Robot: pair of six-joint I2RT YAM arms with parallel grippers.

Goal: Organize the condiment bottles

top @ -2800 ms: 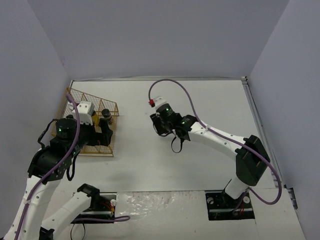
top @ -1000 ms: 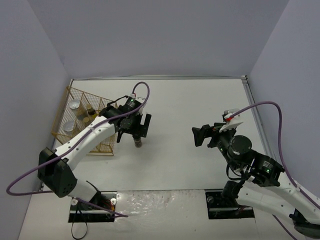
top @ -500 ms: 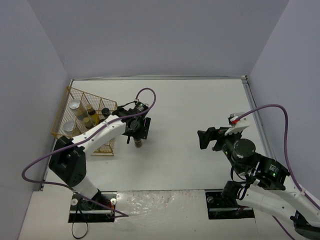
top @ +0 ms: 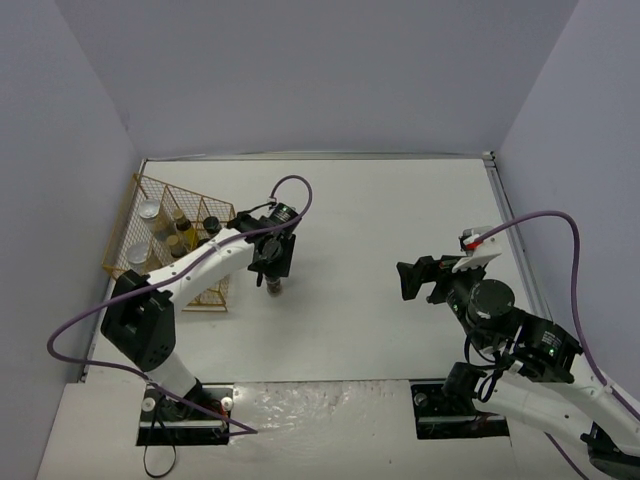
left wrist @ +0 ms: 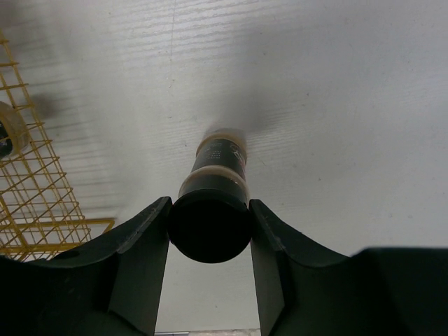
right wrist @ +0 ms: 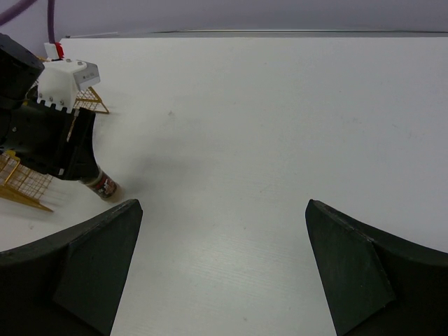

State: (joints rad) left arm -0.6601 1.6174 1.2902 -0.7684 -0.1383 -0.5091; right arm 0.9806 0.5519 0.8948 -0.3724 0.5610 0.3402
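Left of centre in the top view, the left claw [top: 272, 262] is clenching the black cap of a small dark condiment bottle [top: 276, 288]. The bottle's base is touching the white desk [top: 380, 220] just right of the gold wire rack [top: 205, 295]. Other bottles [top: 165, 235] are sitting inside that rack. At the right, the right claw [top: 418, 278] is hovering released, gripping nothing.

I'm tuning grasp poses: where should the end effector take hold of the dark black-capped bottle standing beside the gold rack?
Grip the dark bottle at its black cap, coming straight down from above, one finger each side. It stands cap-up on the table, apart from the gold rack, so its round cap is free all round. The left end effector brackets it so.
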